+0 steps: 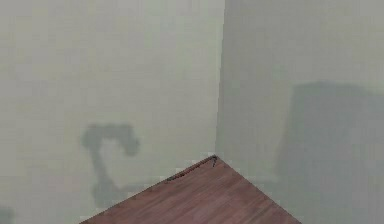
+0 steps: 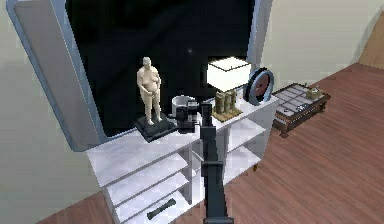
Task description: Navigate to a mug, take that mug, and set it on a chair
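Pale mug-like blob point(image 2: 183, 101) stands on white shelf point(image 2: 130, 155) at the pincer point(image 2: 185, 121); whether held, cannot tell.

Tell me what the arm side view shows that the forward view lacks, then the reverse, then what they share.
Arm side view: a big dark screen behind a white shelf unit bearing a pale statue, a lamp and a round dark frame; a low wooden table; the arm with its gripper near a pale cup-like thing.
Forward view: a bare corner where two walls meet.
Shared: brown wood floor and plain pale wall.
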